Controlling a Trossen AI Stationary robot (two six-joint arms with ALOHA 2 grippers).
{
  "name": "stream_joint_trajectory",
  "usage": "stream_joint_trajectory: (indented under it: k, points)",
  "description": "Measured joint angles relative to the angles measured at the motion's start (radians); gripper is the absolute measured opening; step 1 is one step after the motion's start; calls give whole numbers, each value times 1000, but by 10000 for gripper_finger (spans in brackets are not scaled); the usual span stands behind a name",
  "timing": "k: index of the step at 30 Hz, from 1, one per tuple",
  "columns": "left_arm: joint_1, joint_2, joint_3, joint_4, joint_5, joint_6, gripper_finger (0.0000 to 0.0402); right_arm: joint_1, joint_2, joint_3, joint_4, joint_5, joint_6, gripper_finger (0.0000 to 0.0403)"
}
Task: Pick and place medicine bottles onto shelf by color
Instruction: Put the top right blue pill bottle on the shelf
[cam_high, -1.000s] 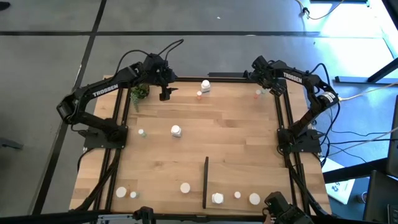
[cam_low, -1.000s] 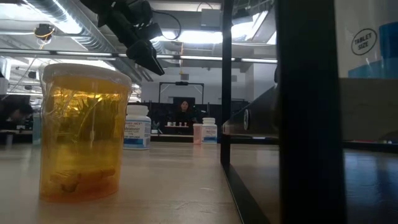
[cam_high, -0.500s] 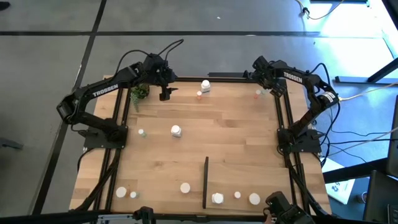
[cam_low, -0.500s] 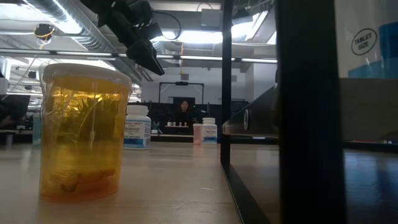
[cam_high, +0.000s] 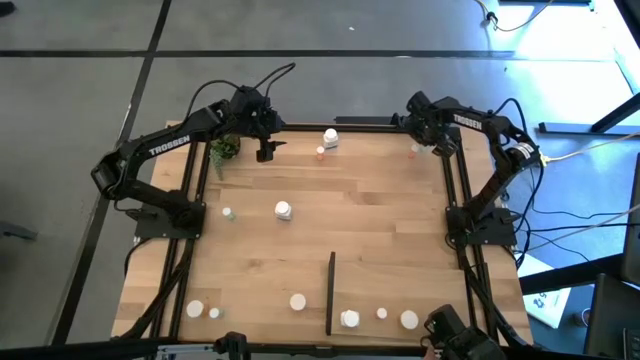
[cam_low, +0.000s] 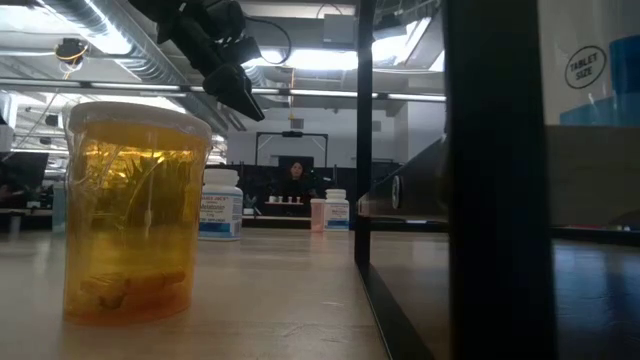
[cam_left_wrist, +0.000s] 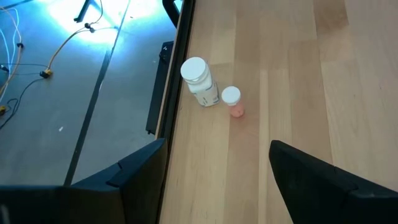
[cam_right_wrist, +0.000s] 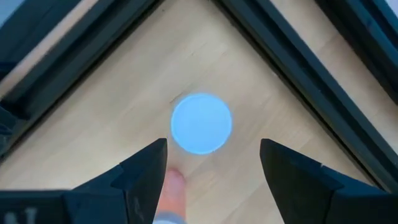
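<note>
My left gripper (cam_high: 265, 150) is open and empty above the table's far left part, by the potted plant (cam_high: 224, 148). In its wrist view (cam_left_wrist: 217, 149) a white bottle (cam_left_wrist: 199, 81) and a small pinkish bottle (cam_left_wrist: 232, 101) stand farther on. My right gripper (cam_high: 438, 143) is open over the table's far right corner. Its wrist view (cam_right_wrist: 211, 149) looks down on a white-capped bottle (cam_right_wrist: 201, 122) just past the fingertips, and a pinkish bottle (cam_right_wrist: 174, 186) shows between the fingers. The shelf (cam_high: 395, 285), with its black strip (cam_high: 330, 293), lies at the near right and bears three bottles.
More bottles stand mid-table (cam_high: 283, 210), at the left (cam_high: 228, 213) and along the near edge (cam_high: 195, 309) (cam_high: 297, 301). An amber bottle (cam_low: 135, 215) stands close before the low camera. Black frame rails (cam_high: 455, 190) run along the table's sides.
My right arm has lowered slightly over the corner bottles. Its fingers have stayed open.
</note>
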Motion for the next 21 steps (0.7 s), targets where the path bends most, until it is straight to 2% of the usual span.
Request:
stream_joint_trajectory:
  k: [13, 21]
  points:
    - [0, 0, 0, 0, 0, 0, 277, 0, 0, 0, 2, 33, 2, 257]
    - [0, 0, 0, 0, 0, 0, 277, 2, 0, 0, 5, 44, 2, 201]
